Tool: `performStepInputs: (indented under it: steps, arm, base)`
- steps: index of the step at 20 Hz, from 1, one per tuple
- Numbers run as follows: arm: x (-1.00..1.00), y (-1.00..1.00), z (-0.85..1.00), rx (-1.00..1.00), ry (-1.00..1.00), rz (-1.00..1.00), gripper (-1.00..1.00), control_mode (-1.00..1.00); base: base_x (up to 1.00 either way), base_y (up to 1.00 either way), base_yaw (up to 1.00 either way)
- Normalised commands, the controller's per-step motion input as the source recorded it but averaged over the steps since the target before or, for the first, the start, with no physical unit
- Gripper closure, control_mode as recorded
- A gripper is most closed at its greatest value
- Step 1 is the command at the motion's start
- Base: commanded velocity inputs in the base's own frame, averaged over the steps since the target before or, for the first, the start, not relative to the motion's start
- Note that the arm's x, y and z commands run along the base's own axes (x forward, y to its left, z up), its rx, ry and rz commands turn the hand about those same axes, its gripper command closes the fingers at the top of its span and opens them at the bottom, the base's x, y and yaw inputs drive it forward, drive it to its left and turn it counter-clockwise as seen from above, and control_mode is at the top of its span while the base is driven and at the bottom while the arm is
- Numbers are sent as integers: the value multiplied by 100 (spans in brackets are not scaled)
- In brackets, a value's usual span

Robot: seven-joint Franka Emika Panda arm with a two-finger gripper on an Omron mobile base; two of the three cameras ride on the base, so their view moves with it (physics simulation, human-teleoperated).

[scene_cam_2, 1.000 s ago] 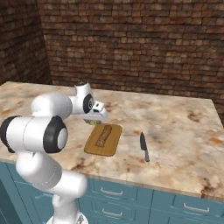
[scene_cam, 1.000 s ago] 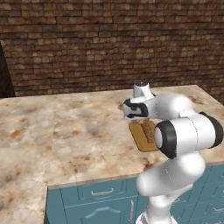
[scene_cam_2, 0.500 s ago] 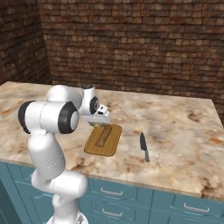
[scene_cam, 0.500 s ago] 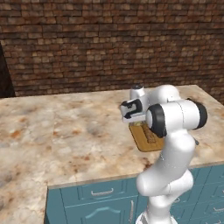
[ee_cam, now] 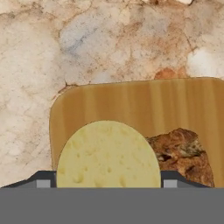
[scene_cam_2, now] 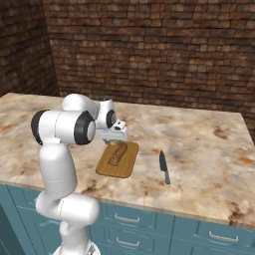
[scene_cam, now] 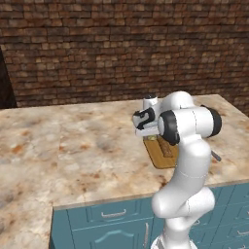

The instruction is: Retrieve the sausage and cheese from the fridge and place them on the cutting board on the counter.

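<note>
— Since a second ago, what moved?
— Only the arm and the cheese it held: the elbow swung upright, while the jaws (ee_cam: pixel 107 186) moved right, in over the cutting board (scene_cam_2: pixel 118 159).
— And the grip?
— Jaws stood wide, pressed on either side of a pale round cheese (ee_cam: pixel 108 155), holding it above the board's left part.
— Farther on?
— A brown strip (scene_cam_2: pixel 118 154) lay along the board; a knife (scene_cam_2: pixel 163 167) lay right of it on the bench (scene_cam_2: pixel 199 149).
</note>
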Motion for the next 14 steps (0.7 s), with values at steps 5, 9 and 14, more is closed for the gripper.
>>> performStepInputs:
  steps: [5,9,14]
  arm:
    - [0,-5,-10,0,1,0,-100,-100]
    - [-4,0,0,0,-2,0,-100,-100]
    - [-33,0,29,0,-25,0,-100,-100]
  base:
    - [0,0,0]
    - [0,0,0]
    - [0,0,0]
